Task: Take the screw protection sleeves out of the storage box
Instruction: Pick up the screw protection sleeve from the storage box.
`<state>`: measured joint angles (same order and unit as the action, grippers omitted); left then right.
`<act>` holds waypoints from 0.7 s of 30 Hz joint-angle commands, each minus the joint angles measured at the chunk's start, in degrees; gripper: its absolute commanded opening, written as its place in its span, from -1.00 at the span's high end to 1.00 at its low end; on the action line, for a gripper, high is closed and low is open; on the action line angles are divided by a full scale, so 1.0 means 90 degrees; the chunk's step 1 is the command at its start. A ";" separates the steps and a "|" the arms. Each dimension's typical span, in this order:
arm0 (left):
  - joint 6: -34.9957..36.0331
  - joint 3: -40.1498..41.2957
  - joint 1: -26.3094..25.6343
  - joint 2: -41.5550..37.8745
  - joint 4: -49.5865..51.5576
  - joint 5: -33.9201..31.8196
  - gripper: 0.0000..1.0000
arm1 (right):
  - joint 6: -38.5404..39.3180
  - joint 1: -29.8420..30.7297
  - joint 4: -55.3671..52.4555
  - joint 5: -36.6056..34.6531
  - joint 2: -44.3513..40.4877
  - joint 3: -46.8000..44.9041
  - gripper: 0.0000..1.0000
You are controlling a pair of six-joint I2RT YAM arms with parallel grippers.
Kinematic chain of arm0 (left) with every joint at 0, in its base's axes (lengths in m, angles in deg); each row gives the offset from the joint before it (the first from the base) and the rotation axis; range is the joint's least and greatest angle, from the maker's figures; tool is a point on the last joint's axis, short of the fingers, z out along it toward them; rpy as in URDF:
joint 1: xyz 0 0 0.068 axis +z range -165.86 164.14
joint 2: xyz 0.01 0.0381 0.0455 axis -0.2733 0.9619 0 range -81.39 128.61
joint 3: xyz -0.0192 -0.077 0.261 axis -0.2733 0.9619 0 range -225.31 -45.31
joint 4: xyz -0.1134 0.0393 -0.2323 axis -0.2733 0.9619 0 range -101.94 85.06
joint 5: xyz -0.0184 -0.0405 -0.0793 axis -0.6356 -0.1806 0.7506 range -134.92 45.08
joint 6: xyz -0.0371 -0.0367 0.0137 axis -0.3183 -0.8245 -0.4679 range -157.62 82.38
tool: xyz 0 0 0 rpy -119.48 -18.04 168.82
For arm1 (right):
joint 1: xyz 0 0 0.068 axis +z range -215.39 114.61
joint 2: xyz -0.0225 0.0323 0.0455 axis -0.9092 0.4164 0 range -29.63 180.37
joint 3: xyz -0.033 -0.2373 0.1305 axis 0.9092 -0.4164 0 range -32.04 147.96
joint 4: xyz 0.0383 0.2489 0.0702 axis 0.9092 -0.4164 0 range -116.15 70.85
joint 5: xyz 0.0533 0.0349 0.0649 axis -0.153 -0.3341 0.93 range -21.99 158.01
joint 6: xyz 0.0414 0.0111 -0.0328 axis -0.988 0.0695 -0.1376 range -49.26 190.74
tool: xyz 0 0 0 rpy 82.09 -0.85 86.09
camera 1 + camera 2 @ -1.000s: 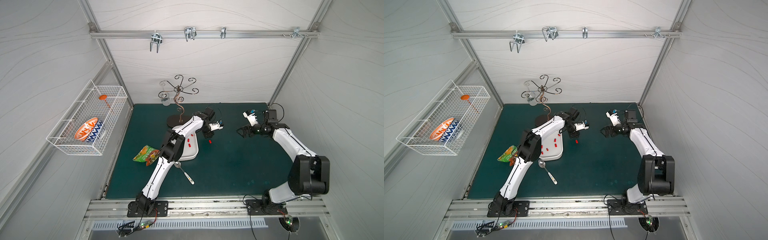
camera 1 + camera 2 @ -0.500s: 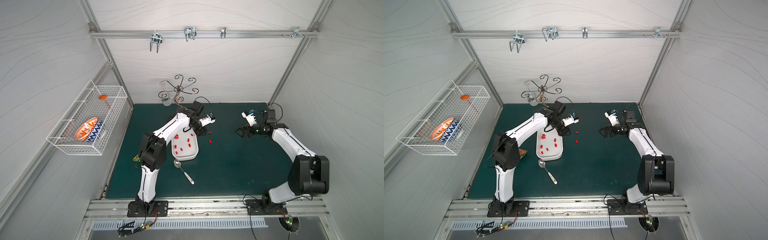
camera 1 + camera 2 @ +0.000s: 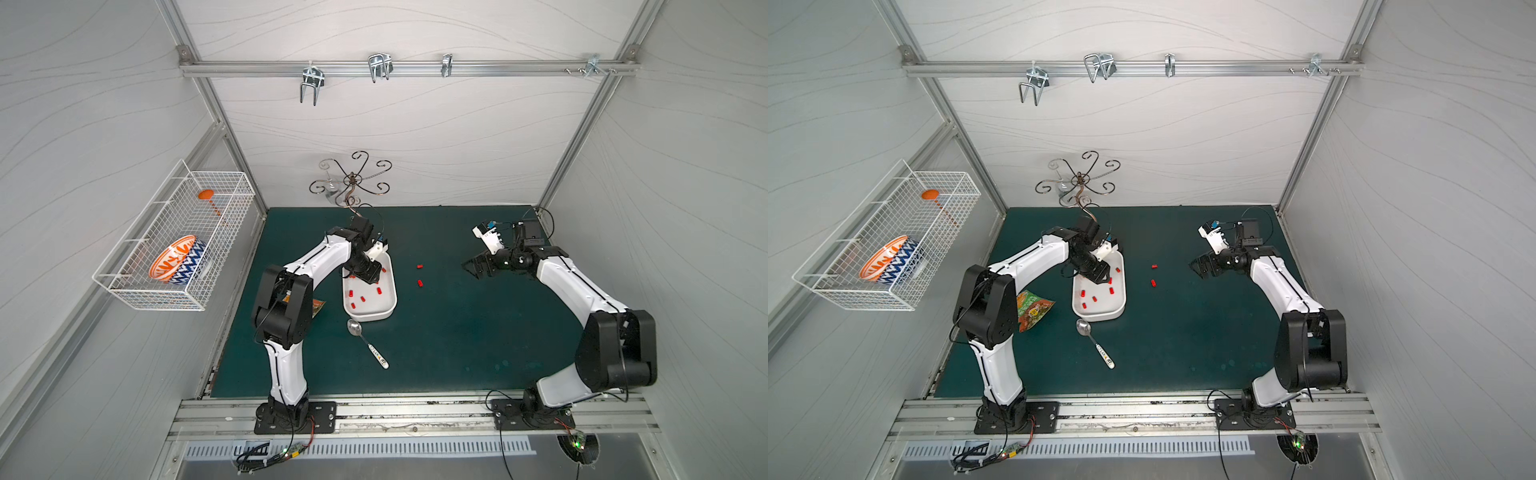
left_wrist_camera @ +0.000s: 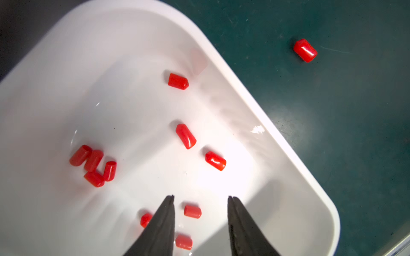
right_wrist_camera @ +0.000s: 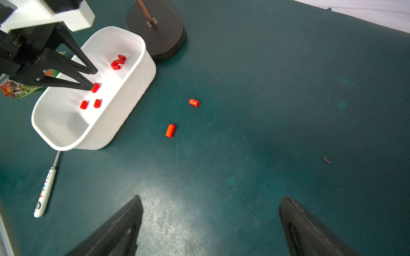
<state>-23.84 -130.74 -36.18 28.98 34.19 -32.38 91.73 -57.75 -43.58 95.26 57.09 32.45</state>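
So two sleeves (image 5: pixel 194 102) lie outside the box (image 5: pixel 133 88), some ten remain; left gripper (image 4: pixel 200 196) and right gripper (image 5: pixel 213 196) gape empty.

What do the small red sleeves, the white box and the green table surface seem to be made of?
The red sleeves: probably soft plastic or rubber, glossy; bright highlights run along them. The white box: likely glossy plastic; its walls show glare and faint red reflections. The green table surface: a matte mat, perhaps rubber; fine scratches and scuffs show.
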 commanded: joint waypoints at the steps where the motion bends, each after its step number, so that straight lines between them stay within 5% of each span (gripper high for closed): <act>1: -0.0398 0.0043 -0.0063 0.0041 -0.0437 -0.0097 0.13 | 0.0077 0.0008 0.0000 0.0081 -0.0076 0.0090 -0.98; 21: -0.0647 -0.0578 -0.0203 0.1081 -0.0645 -0.0699 0.11 | 0.0075 0.0019 -0.0002 0.0127 -0.0038 0.0090 -0.98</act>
<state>-28.80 -133.38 -37.73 37.57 29.68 -37.89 91.73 -57.73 -43.58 95.48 57.11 32.45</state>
